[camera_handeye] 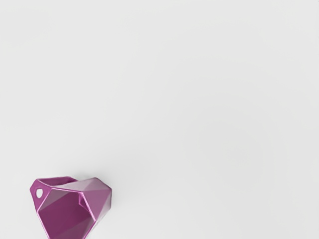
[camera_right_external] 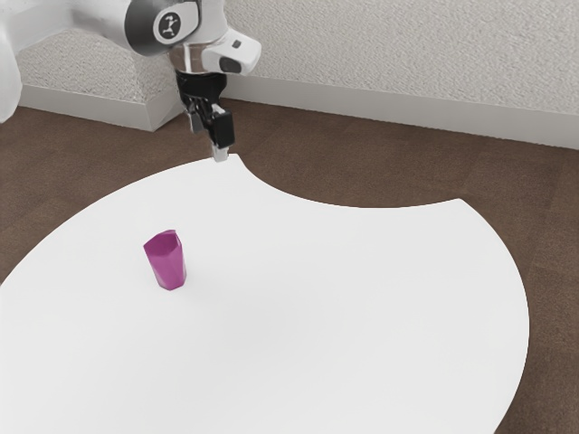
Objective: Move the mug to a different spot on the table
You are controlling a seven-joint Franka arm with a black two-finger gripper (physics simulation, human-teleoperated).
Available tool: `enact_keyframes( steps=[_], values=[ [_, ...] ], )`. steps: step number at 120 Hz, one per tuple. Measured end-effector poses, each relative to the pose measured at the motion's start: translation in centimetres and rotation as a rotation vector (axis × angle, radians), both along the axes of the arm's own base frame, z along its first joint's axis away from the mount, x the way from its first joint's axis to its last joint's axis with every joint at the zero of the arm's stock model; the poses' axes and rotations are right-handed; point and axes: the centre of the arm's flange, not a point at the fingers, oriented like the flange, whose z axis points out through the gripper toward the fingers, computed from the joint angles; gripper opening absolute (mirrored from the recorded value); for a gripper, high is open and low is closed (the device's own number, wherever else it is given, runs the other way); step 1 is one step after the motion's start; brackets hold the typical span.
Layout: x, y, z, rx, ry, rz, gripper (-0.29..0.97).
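One mug point(camera_right_external: 166, 260), magenta and faceted with a small handle, stands upright on the exterior view's left part of the tabletop point(camera_right_external: 344, 298). The tabletop is white, smooth and round-edged, with wide bare room on every side of the mug. One tool point(camera_right_external: 220, 155) hangs above the far edge, well apart from the mug; I cannot tell whether it is released or clenched.

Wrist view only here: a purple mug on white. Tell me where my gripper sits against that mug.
Observer: The gripper hangs clear of the mug, touching nothing, up by the table's far edge.
Operator: Give me the mug's pose.
Observer: It stands upright on the table, toward the exterior view's left.
Operator: Name a free spot.
Observer: White tabletop stretches widest to the exterior view's right of the mug.
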Motion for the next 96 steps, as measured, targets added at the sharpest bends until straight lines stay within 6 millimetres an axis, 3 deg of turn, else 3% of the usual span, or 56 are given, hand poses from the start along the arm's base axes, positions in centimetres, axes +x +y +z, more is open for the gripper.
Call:
enact_keyframes(
  steps=[20, 37, 52, 63, 77, 96],
  values=[
    [1.8, -0.2, -3.8, 0.023, 0.057, -0.014, 0.68],
    [6.9, 1.4, -6.5, 0.038, 0.053, 0.019, 0.68],
    [9.1, 4.0, -8.0, 0.037, 0.051, 0.068, 0.68],
    [10.7, 6.6, -10.9, 0.029, 0.077, 0.138, 0.68],
    [11.3, 10.4, -13.2, 0.015, 0.099, 0.251, 0.68],
    [11.8, 14.1, -17.4, -0.015, 0.149, 0.364, 0.68]
  ],
)
